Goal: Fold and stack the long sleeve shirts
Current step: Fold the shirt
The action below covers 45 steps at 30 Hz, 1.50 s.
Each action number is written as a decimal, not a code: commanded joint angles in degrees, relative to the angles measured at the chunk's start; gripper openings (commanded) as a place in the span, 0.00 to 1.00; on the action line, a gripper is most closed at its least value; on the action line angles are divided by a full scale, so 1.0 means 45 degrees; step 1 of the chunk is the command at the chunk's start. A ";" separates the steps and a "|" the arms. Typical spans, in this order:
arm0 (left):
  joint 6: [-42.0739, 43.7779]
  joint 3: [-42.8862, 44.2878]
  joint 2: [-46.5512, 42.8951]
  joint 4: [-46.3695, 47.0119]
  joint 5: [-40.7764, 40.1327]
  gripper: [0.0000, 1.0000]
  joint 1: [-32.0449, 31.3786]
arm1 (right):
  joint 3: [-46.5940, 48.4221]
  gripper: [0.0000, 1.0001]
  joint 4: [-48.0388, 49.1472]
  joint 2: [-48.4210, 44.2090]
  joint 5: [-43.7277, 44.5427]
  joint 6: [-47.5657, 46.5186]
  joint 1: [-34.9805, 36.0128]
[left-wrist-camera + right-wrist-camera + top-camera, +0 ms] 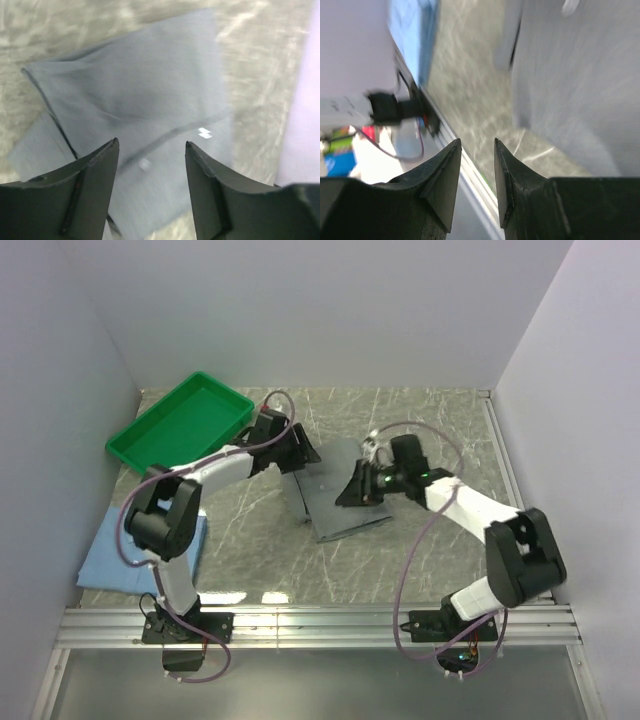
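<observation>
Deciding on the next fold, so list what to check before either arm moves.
1. Left gripper empty, jaws apart over the plain grey cloth shirt: ok.
2. Right gripper empty, jaws slightly apart: ok.
3. Grey shirt's fold finished: cannot tell, partly hidden.
4. Shirts stacked: not ok; the light blue cloth shirt lies apart at the near left.
5. Green plastic tray apart from both shirts: ok.

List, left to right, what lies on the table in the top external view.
Going rightward: light blue shirt → grey shirt. The green tray is left out: it sits farther back over much the same span as the light blue shirt.
</observation>
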 commanded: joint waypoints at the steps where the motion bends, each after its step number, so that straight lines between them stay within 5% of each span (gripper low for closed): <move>1: 0.1112 -0.0171 -0.1940 -0.0716 -0.0598 0.63 -0.0677 | 0.0115 0.40 -0.0412 -0.0804 0.0314 -0.0368 -0.1238; 10: 0.1056 -0.2160 -0.2159 -0.1187 0.1235 0.53 -0.2650 | -0.2541 0.37 0.4135 0.1181 -0.0916 0.2248 -0.3289; 14: 0.0957 -0.2906 -0.1066 -0.1165 0.2194 0.44 -0.2808 | -0.3244 0.36 0.4977 0.2318 -0.0467 0.2891 -0.3757; 21: 0.1172 -0.3335 -0.0770 -0.2005 0.1765 0.42 -0.2555 | -0.4183 0.34 0.4984 0.2362 0.0137 0.3090 -0.4521; 32: 0.1641 -0.2420 -0.3192 -0.1773 0.1356 0.49 -0.2378 | -0.1939 0.35 0.4137 -0.1196 0.0900 0.2796 -0.3488; 45: 0.0256 -0.1188 -0.0832 0.0923 0.1881 0.47 -0.0503 | 0.1696 0.37 0.8783 0.4988 0.0802 0.5119 -0.2255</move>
